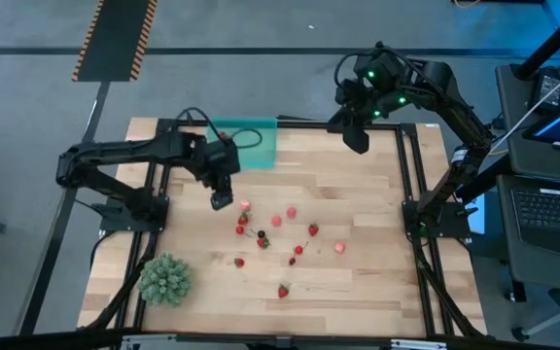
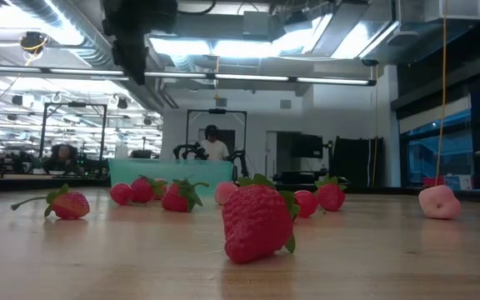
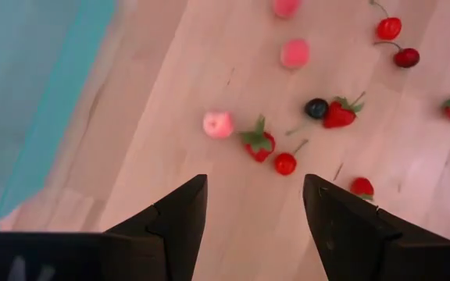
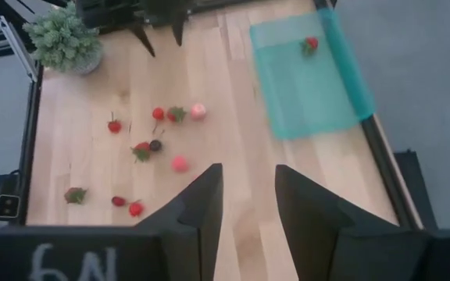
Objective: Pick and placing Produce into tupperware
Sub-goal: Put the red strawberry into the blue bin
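Note:
Several small red and pink fruits, the produce (image 1: 280, 238), lie scattered on the middle of the wooden table (image 1: 377, 292); one strawberry (image 2: 257, 221) lies nearest the front edge. The teal tupperware (image 1: 251, 144) stands flat at the far edge, left of centre, with one strawberry (image 4: 311, 44) inside. My left gripper (image 1: 222, 201) hangs open above the table between the tupperware and the fruits, nothing between its fingers (image 3: 255, 211). My right gripper (image 1: 356, 141) is raised over the far right of the table, open and holding nothing (image 4: 248, 195).
A spiky green plant-like ball (image 1: 166, 279) stands at the near left corner of the table. Black frame rails (image 1: 411, 194) run along the table's sides. Bare wood lies to the right of the fruits. A person (image 2: 213, 143) sits far behind the table.

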`<state>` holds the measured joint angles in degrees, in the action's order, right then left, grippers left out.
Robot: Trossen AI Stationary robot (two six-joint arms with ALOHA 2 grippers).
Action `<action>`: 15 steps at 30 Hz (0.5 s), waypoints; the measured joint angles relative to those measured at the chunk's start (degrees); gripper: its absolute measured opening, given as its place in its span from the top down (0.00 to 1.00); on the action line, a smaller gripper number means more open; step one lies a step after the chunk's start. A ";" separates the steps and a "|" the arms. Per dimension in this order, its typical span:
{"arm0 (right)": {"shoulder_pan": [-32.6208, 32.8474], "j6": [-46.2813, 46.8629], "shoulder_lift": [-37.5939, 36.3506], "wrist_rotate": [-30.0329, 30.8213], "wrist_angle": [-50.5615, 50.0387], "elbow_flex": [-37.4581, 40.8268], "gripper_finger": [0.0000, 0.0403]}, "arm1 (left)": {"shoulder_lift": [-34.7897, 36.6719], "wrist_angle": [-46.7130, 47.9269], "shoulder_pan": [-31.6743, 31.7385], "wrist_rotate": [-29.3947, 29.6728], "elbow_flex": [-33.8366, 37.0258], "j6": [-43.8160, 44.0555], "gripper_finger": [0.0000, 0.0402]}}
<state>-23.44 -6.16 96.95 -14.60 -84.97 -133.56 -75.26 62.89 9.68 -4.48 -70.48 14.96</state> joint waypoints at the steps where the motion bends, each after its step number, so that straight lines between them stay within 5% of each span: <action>1: 0.06 0.17 0.00 0.01 -0.23 0.00 0.70 | -0.67 -0.88 -1.03 0.13 0.00 0.00 0.49; 8: 0.39 -0.20 0.00 0.01 -0.85 0.00 0.70 | -7.48 -7.65 -5.99 0.73 0.00 2.92 0.49; 15: 0.39 -2.07 0.00 0.01 -0.77 0.00 0.70 | -16.88 -12.10 -7.41 8.10 0.00 1.44 0.49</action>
<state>-23.05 -8.23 96.95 -14.59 -85.74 -133.56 -92.14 50.79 2.26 3.62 -70.48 16.40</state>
